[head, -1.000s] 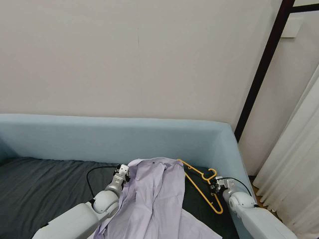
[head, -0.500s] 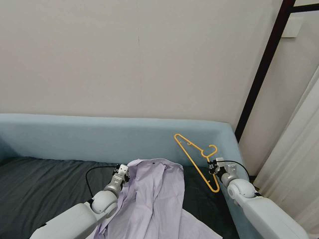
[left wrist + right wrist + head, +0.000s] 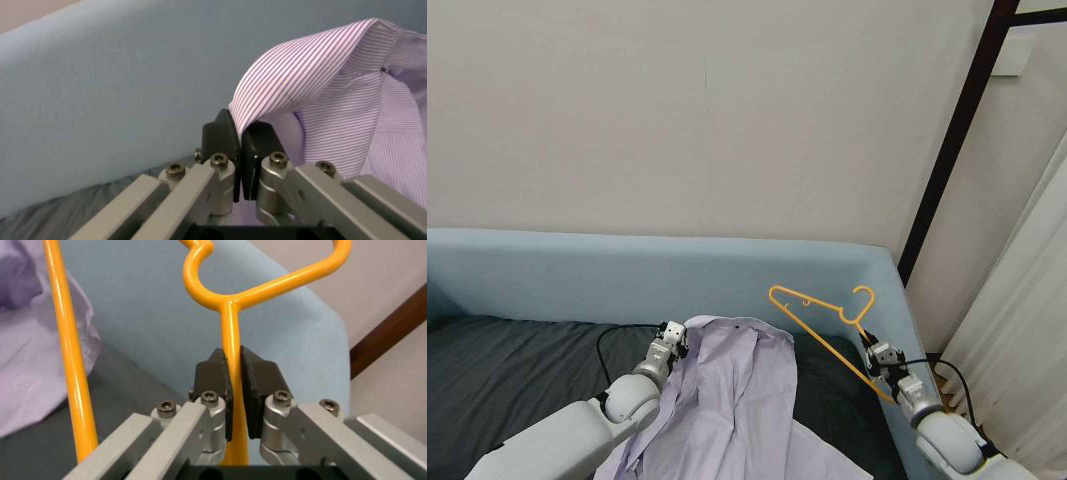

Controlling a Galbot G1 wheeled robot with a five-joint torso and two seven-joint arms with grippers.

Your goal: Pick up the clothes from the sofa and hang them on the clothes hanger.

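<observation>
Left gripper (image 3: 240,137), fingers clenched on a raised fold of the lilac pinstriped fabric shirt (image 3: 737,400), which lies on the pale-blue upholstered sofa (image 3: 577,275) by its backrest; right gripper (image 3: 233,365), fingers grasping one shoulder arm of the orange triangular clothes hanger (image 3: 229,325), holds it aloft and tilted, to the right of the shirt.

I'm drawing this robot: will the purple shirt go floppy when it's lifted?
Probably floppy: the shirt drapes in soft folds below where the left gripper pinches it. Likely light too, since one small pinch holds that fold up.
</observation>
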